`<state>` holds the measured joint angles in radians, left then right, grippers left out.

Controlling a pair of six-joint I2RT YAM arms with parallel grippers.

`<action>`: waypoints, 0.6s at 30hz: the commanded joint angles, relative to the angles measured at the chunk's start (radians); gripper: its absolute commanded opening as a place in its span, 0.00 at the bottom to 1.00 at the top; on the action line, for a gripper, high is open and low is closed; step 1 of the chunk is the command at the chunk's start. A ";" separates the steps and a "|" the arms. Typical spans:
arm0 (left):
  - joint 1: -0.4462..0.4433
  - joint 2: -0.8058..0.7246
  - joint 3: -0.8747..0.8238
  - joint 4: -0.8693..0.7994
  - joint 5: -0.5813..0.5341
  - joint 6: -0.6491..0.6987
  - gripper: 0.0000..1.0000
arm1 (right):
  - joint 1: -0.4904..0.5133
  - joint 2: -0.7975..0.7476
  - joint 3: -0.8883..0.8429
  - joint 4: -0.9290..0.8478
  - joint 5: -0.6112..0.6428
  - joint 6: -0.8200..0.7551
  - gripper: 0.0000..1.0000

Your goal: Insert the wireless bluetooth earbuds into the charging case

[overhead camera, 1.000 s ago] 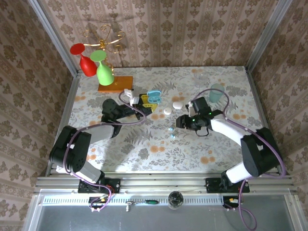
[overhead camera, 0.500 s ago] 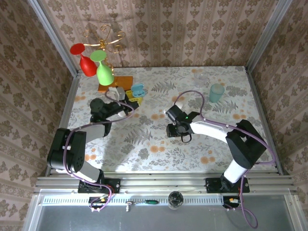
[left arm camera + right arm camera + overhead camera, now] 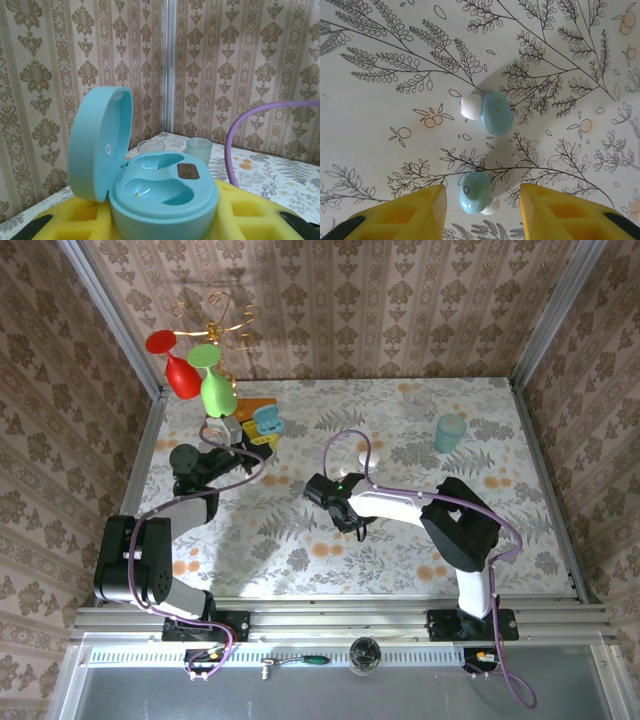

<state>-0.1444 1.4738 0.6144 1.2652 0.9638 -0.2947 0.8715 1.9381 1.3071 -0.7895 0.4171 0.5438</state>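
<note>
The right gripper (image 3: 481, 201) has its yellow jaws wide apart and holds nothing. A small light-blue earbud with a white tip (image 3: 475, 190) lies between them on the flowery white table (image 3: 380, 125), touching neither. The second earbud (image 3: 493, 113) lies just past it. The left gripper (image 3: 248, 430) squeezes the little light-blue oval charging case (image 3: 160, 195); its lid is up and both hollows are empty. This looks like the pick-up step. Next the right jaws should go down and close softly on the nearer earbud.
</note>
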 commanded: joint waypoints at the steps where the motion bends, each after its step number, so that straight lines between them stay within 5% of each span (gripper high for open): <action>1: 0.006 -0.027 -0.007 0.030 0.027 0.009 0.27 | 0.006 0.027 0.035 -0.076 0.083 -0.011 0.43; 18: 0.005 -0.029 -0.007 0.030 0.033 0.007 0.28 | 0.005 0.074 0.037 -0.073 0.038 -0.026 0.32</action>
<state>-0.1432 1.4738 0.6144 1.2652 0.9733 -0.2951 0.8753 1.9865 1.3231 -0.8219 0.4377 0.5220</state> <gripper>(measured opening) 0.371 0.339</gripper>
